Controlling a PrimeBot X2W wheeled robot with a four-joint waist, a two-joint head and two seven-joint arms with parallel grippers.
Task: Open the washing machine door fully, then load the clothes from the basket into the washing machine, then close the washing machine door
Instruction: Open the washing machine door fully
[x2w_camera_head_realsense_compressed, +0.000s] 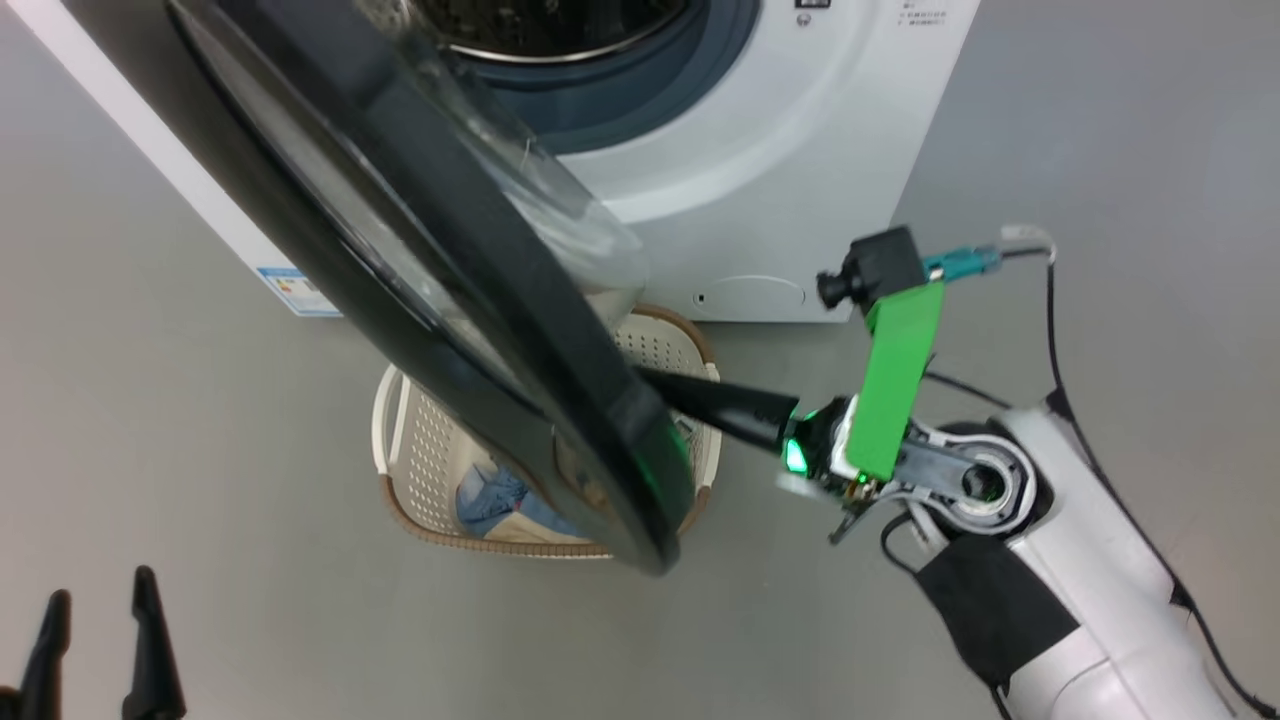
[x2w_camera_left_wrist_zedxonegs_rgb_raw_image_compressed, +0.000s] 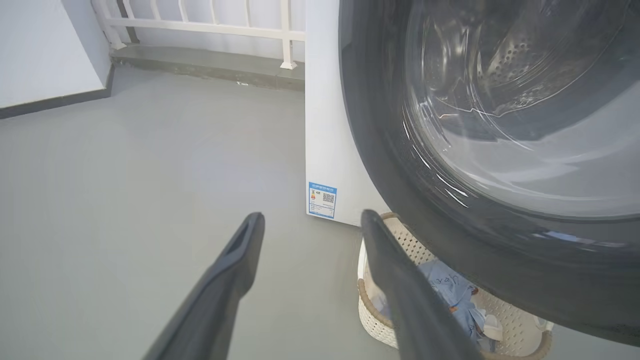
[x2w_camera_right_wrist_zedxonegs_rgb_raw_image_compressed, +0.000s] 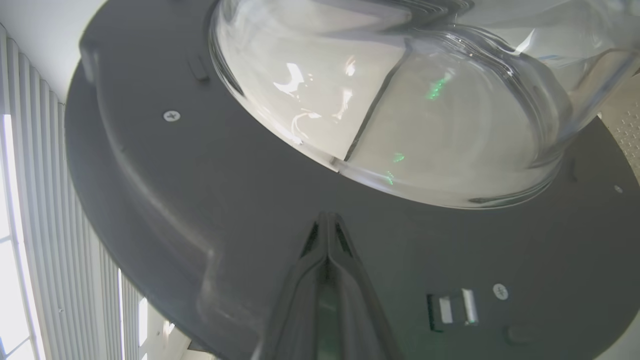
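Grey floor (x2w_camera_head_realsense_compressed: 150, 420) backs the door (x2w_camera_head_realsense_compressed: 500, 320), half open at upper centre, likely heavy with fragile glass, best pushed at its rim where the closed, empty right gripper (x2w_camera_right_wrist_zedxonegs_rgb_raw_image_compressed: 327, 217) points; left gripper (x2w_camera_head_realsense_compressed: 100, 590) gapes empty.

Left gripper (x2w_camera_head_realsense_compressed: 100, 585) low at left in head view, 2 fingers upright, spread wide, nothing between them. Right gripper (x2w_camera_right_wrist_zedxonegs_rgb_raw_image_compressed: 327, 216): 2 fingers pressed flat together, pointing leftward in head view. Right forearm (x2w_camera_head_realsense_compressed: 1080, 590) pale, rising from lower right.
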